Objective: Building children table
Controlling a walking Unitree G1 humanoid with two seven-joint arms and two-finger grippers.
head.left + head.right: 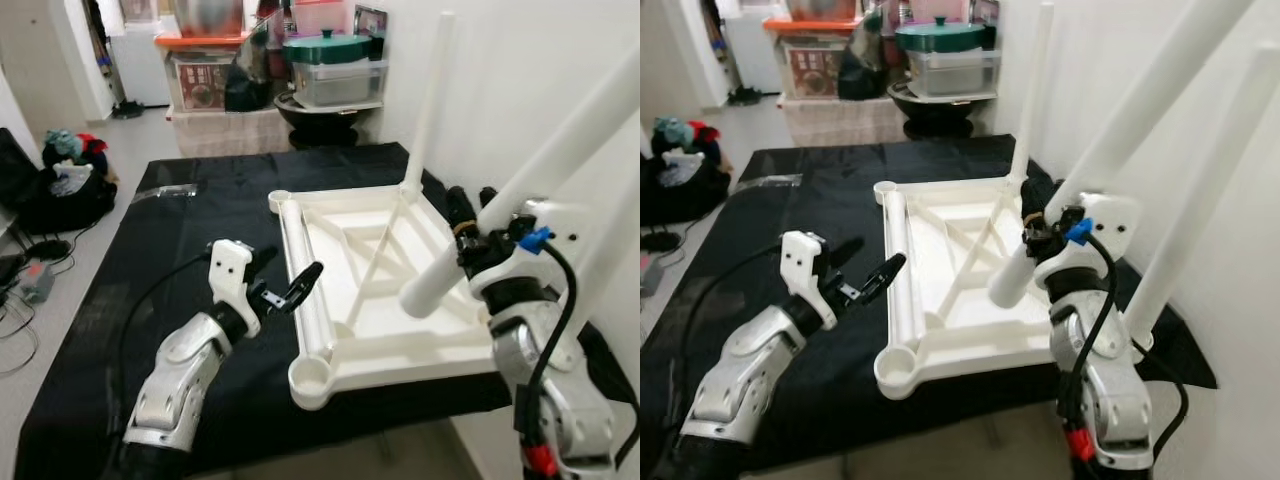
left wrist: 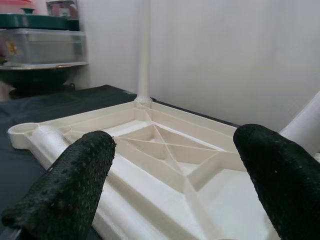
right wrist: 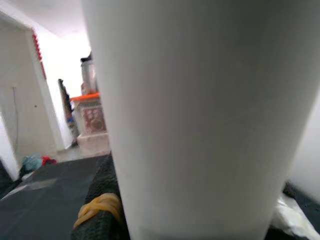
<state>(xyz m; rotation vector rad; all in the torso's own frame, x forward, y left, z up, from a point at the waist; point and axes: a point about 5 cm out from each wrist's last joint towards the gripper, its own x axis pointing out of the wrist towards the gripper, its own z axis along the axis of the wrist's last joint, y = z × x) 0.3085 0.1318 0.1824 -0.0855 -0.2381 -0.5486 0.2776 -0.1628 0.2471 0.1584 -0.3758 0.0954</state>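
Note:
The white children's table top (image 1: 380, 300) lies upside down on a black cloth (image 1: 170, 250). One white leg (image 1: 425, 100) stands upright in its far right corner, and a second leg (image 1: 1200, 200) rises at the near right corner. My right gripper (image 1: 470, 210) is shut on a third white leg (image 1: 520, 180), held tilted over the table's right side with its lower end (image 1: 420, 295) just above the frame. My left gripper (image 1: 288, 275) is open beside the table's left rail (image 2: 75, 155), nothing between its fingers (image 2: 65, 190). The near left socket (image 1: 315, 378) and the far left socket (image 1: 280, 198) are empty.
A white wall (image 1: 520, 60) runs close along the right. Storage boxes and a green-lidded pot (image 1: 335, 60) stand at the back. Bags and clothes (image 1: 60, 180) and cables (image 1: 30, 270) lie on the floor at the left. A clear plastic wrapper (image 1: 160, 192) lies on the cloth.

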